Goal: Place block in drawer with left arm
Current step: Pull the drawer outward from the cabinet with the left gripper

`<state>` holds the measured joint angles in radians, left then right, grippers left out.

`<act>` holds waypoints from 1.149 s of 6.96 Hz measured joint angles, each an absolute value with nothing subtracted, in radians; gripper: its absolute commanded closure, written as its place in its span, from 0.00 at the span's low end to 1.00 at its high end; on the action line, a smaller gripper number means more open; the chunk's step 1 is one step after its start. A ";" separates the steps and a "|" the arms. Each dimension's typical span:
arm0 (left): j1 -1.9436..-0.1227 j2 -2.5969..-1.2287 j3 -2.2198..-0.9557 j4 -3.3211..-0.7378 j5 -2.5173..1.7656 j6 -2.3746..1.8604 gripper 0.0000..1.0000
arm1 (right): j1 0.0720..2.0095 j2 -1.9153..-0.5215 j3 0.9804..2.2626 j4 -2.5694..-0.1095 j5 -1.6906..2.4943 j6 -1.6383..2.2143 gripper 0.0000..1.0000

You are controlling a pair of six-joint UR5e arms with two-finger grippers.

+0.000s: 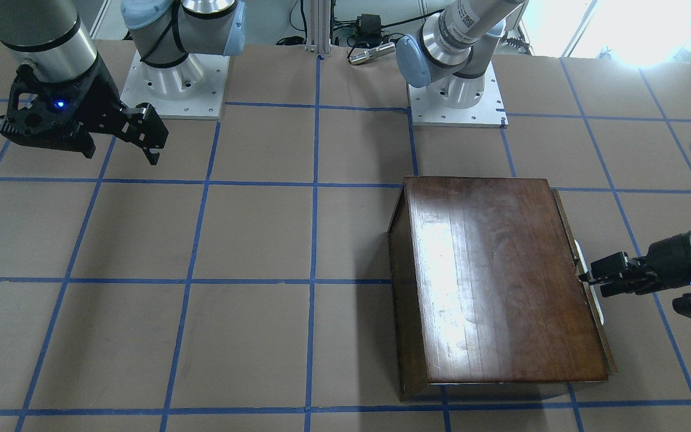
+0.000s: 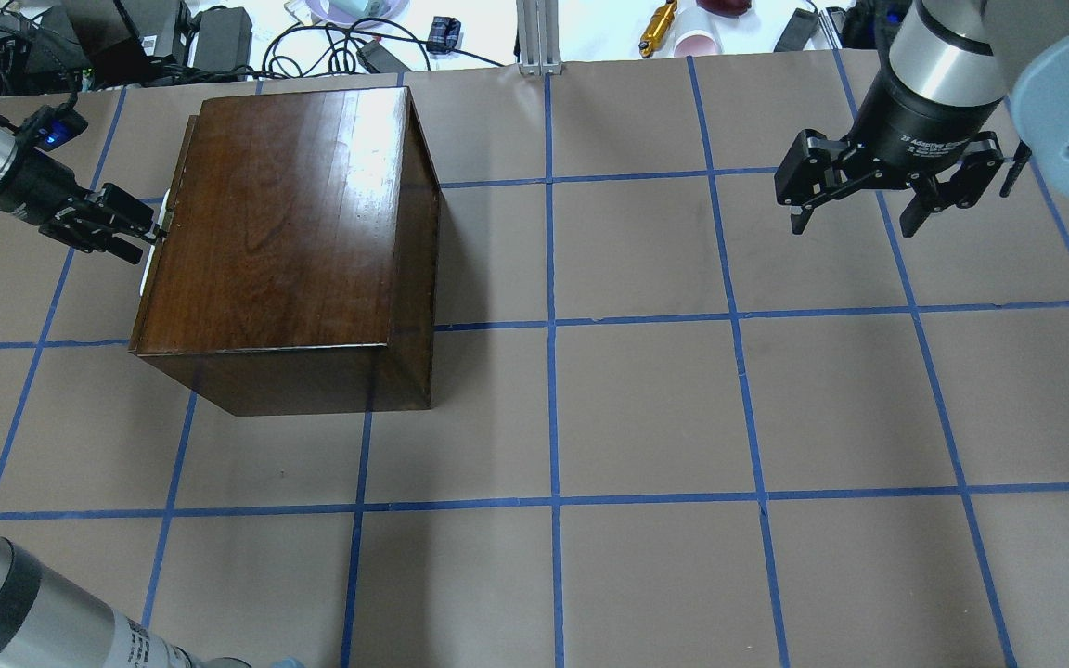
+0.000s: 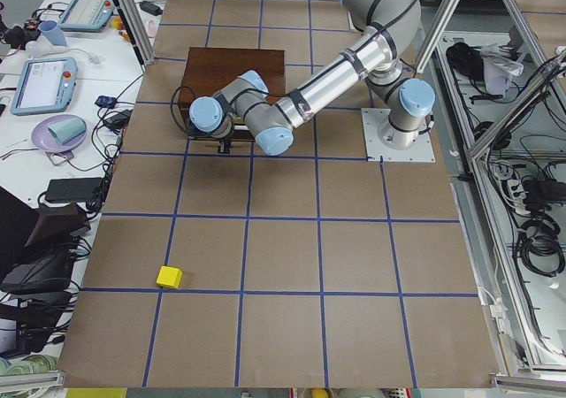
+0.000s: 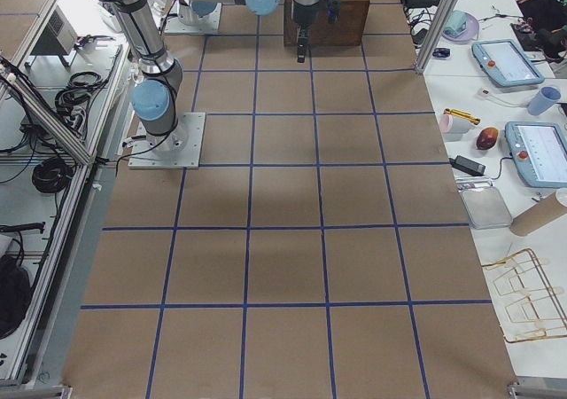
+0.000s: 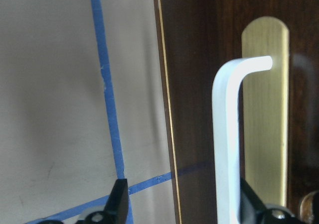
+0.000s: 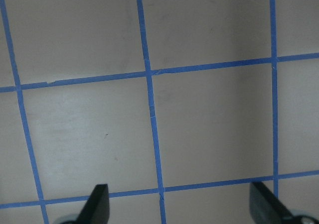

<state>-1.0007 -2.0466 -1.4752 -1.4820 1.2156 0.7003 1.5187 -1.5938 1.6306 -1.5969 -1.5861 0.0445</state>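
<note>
While the drawer (image 5: 194, 59) sits shut, the left gripper (image 5: 184, 204) brackets its handle (image 5: 224, 134), jaws spread.
Centre the handle before clenching; pull straight; the block (image 3: 169, 277) lies well apart on the table (image 3: 283, 265).

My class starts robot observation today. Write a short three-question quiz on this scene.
1. True or false: the small bright yellow block lies on the paper-covered table, apart from the glossy dark-brown wooden box.
2. The left arm's black gripper is at: A) the drawer's white handle; B) the block; C) the box's top.
3. Fill in: the right arm's black gripper hangs with jaws ____.
Key: 1 true; 2 A; 3 open
</note>
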 measured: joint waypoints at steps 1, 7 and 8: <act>-0.990 -2.046 -1.475 -1.480 1.227 0.701 0.24 | 1.519 -1.594 1.631 -1.597 -1.586 0.044 0.00; -0.967 -2.038 -1.471 -1.469 1.287 0.701 0.24 | 1.519 -1.594 1.631 -1.597 -1.586 0.044 0.00; -0.963 -2.031 -1.471 -1.469 1.307 0.700 0.24 | 1.519 -1.594 1.631 -1.597 -1.586 0.044 0.00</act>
<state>-0.9631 -2.0305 -1.4711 -1.4694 1.3068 0.7000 1.5186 -1.5938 1.6306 -1.5969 -1.5861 0.0445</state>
